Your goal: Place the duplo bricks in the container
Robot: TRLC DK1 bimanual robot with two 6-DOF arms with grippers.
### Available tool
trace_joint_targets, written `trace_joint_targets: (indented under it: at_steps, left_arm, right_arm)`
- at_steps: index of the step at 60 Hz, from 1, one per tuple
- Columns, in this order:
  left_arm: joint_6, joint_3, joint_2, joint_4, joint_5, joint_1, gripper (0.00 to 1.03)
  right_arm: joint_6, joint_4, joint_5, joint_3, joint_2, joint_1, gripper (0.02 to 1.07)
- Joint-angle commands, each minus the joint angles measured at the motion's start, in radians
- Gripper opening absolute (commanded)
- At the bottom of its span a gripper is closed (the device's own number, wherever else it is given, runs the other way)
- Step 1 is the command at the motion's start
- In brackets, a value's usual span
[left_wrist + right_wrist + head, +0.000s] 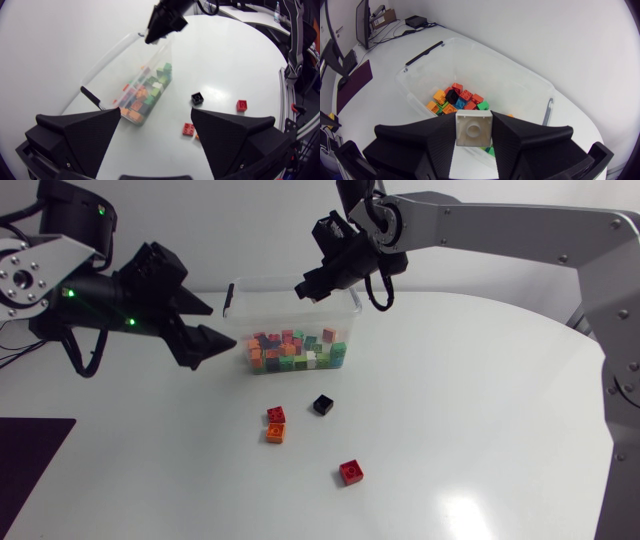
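Pinching a light, stiff white brick [474, 131] by its flat sides, my right gripper [310, 288] hangs over the container [517, 75]; probably slippery.

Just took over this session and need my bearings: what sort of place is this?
Probably a robotics lab bench: the left gripper open and the right gripper holding a white brick, over a white table with a clear container of toy bricks.
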Motion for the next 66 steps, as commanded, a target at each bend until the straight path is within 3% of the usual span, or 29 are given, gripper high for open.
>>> trace_joint_targets:
  at_steps: [1,14,17,21,23,41,66]
  left_arm:
    - [0.075,-0.06,-0.017,-0.012,0.027,0.001,0.98]
    - [0.167,-0.141,-0.017,-0.032,0.056,-0.035,0.98]
    - [0.204,-0.166,-0.002,-0.023,0.056,-0.056,0.98]
    - [0.238,-0.172,0.029,-0.019,0.054,-0.068,0.98]
    - [0.258,-0.177,0.044,-0.019,0.054,-0.074,0.98]
    - [0.44,-0.201,0.214,0.062,0.024,-0.145,0.98]
    - [0.446,-0.049,0.477,0.07,-0.042,-0.213,0.98]
  right_arm:
    - [0.022,0.033,-0.007,0.029,0.036,-0.006,0.37]
    - [0.011,0.145,-0.009,0.037,0.097,-0.018,0.38]
    - [0.011,0.145,-0.009,0.064,0.127,-0.023,0.54]
    - [0.013,0.141,-0.007,0.08,0.136,-0.029,0.88]
    - [0.01,0.135,-0.007,0.075,0.127,-0.031,0.95]
    - [-0.044,0.135,-0.014,-0.147,-0.145,-0.055,0.98]
    - [-0.121,0.141,-0.098,-0.651,-0.567,-0.083,0.98]
